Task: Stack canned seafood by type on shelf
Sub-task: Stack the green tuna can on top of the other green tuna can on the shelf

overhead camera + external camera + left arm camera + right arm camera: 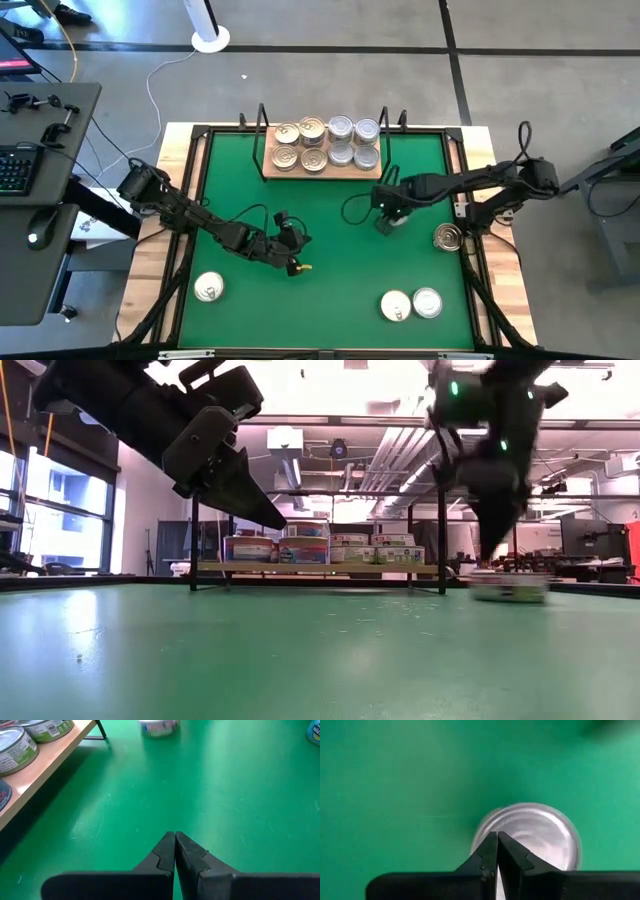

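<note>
Nearest me, three tins lie loose on the green mat point(330, 270): one at the front left point(208, 288), two touching at the front right point(411, 304). Further in, the left gripper point(297, 265) hangs over bare mat, fingers pressed together on nothing. The right gripper point(496, 851) points straight down over a silver-lidded tin point(540, 832), its jaws closed tip to tip above the lid, not around it. Another tin point(448, 237) sits by the mat's right edge. At the back, the shelf point(322, 172) carries eight tins point(326, 143) in two rows.
</note>
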Controlling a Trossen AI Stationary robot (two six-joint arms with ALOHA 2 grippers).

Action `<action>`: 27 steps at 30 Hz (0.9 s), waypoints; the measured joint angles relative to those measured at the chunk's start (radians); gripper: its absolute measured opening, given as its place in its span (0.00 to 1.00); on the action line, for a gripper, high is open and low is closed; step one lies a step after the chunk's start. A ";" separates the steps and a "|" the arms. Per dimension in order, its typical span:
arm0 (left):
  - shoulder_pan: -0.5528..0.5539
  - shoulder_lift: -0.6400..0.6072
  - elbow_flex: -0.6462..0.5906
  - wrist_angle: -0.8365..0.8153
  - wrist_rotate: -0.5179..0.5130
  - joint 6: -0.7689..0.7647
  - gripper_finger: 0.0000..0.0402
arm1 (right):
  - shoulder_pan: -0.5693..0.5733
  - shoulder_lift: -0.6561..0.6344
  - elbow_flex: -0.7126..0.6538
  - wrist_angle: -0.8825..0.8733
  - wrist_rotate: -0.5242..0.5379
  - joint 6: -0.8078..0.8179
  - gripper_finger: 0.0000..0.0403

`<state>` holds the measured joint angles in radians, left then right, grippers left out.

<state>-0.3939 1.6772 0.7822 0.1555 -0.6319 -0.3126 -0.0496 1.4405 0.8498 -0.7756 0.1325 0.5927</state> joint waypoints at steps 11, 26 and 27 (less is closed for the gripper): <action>-0.015 0.000 0.000 0.000 0.000 0.000 0.00 | 0.221 -0.009 0.028 0.372 0.048 -0.397 0.01; 0.002 0.000 0.001 0.000 -0.008 0.001 0.00 | 0.283 -0.164 -0.314 0.501 0.385 -0.097 0.41; 0.004 0.000 0.001 0.000 -0.009 0.001 0.00 | 0.278 -0.156 -0.338 0.573 0.372 -0.103 0.42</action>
<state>-0.3899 1.6772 0.7830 0.1558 -0.6407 -0.3119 0.2285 1.2844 0.5115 -0.2021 0.5049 0.4895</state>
